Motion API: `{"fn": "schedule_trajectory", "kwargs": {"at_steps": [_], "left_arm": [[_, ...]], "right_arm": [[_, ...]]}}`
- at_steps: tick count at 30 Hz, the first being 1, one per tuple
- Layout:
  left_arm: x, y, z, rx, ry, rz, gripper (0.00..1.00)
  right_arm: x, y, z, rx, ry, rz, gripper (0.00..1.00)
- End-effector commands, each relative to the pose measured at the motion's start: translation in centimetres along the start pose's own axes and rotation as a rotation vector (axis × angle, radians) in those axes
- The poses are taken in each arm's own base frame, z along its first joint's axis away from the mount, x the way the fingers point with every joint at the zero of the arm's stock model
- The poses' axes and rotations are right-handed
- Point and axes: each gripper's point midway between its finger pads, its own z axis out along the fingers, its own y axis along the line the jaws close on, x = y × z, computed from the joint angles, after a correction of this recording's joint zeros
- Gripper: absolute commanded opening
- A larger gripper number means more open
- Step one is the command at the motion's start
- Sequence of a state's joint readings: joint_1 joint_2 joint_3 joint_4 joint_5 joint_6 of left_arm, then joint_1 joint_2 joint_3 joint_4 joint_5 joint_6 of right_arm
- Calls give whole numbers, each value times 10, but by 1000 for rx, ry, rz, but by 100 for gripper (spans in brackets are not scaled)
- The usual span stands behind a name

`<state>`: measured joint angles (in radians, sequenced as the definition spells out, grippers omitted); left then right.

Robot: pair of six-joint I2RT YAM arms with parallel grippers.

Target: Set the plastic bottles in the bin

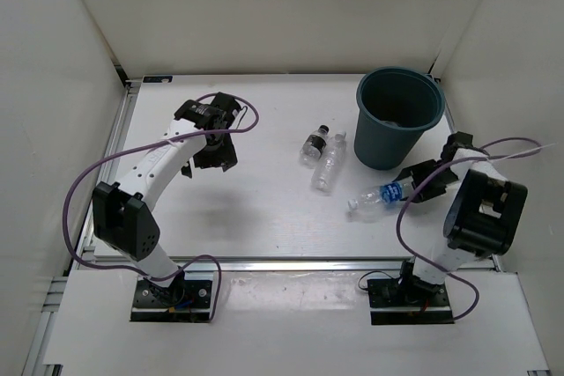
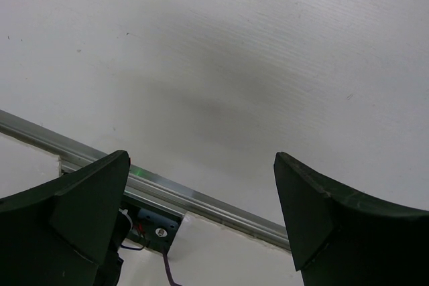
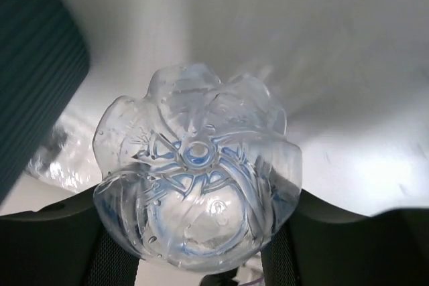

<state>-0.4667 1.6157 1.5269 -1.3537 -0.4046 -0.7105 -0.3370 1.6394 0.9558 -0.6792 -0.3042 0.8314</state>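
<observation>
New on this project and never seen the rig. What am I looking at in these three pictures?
These are two robot arms bolted at the near edge of a white table. The wide picture comes from a fixed camera overhead. The other two come from a camera on each wrist, looking out past that arm's jaws. The left arm has its jaws open and empty; its camera sees only bare table, a metal rail and a small mounting plate with wires. The right arm has its jaws shut on a clear blue-labelled bottle near the bin; its wrist picture shows that bottle's base end-on. A dark-labelled bottle and a plain bottle lie close together left of the bin.
</observation>
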Motion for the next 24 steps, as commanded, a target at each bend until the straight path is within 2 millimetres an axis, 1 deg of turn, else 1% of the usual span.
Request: {"fn": "schedule_trajectory", "kwargs": {"at_steps": [1, 2, 3, 4, 5, 6, 7, 8, 9, 10, 11, 12, 13, 14, 15, 16, 17, 18, 19, 20, 21, 22, 24], "left_arm": [[-6, 1, -5, -2, -24, -6, 100], [-6, 0, -5, -1, -24, -15, 100], [-5, 0, -2, -7, -18, -11, 100], [-6, 0, -5, -7, -18, -11, 100], [-6, 0, -5, -7, -18, -11, 100], [-7, 1, -7, -7, -18, -11, 100], [-9, 0, -9, -1, -24, -24, 100], [-9, 0, -9, -1, -24, -24, 100], [-9, 0, -9, -1, -24, -24, 100], [-11, -1, -11, 4, -30, -28, 100], [-11, -1, -11, 4, -30, -28, 100], [-11, -1, -11, 4, -30, -28, 100], [-10, -3, -9, 6, -18, -24, 100], [-9, -4, -6, -2, -9, -19, 100], [-9, -7, -8, 14, -7, -23, 100], [-7, -10, -5, 16, 12, -18, 100], [-10, -11, -8, 24, 2, -14, 100], [-9, -13, -8, 35, 11, -13, 100], [-9, -13, -8, 35, 11, -13, 100], [-8, -14, -8, 42, 17, -13, 100], [-8, -13, -11, 48, 10, -17, 100], [-6, -12, -9, 43, 16, -14, 100], [-4, -11, -11, 52, 20, -15, 100]], "right_arm": [[10, 10, -63, 21, -139, -123, 28], [26, 5, -73, 66, -136, -158, 26], [34, 11, -93, 30, -190, -187, 26], [43, 15, -105, 5, -205, -214, 26], [59, 26, -131, -67, -246, -244, 26], [67, 34, -147, -112, -271, -263, 17], [75, 41, -167, -154, -304, -272, 17], [80, 74, -221, -335, -413, -312, 16], [87, 92, -251, -431, -457, -366, 19], [91, 105, -278, -494, -505, -396, 20], [82, 126, -293, -511, -532, -410, 20], [86, 146, -349, -595, -647, -480, 21], [80, 158, -364, -596, -688, -497, 21], [58, 178, -354, -541, -691, -497, 21], [50, 185, -363, -534, -733, -499, 21], [42, 194, -382, -563, -798, -485, 20], [32, 204, -381, -568, -822, -479, 20], [23, 219, -390, -615, -882, -488, 20], [16, 225, -387, -623, -899, -485, 24], [11, 227, -376, -617, -889, -476, 26], [5, 229, -374, -615, -904, -468, 28], [-4, 230, -364, -581, -905, -453, 36], [-14, 226, -350, -520, -917, -477, 44]]}}
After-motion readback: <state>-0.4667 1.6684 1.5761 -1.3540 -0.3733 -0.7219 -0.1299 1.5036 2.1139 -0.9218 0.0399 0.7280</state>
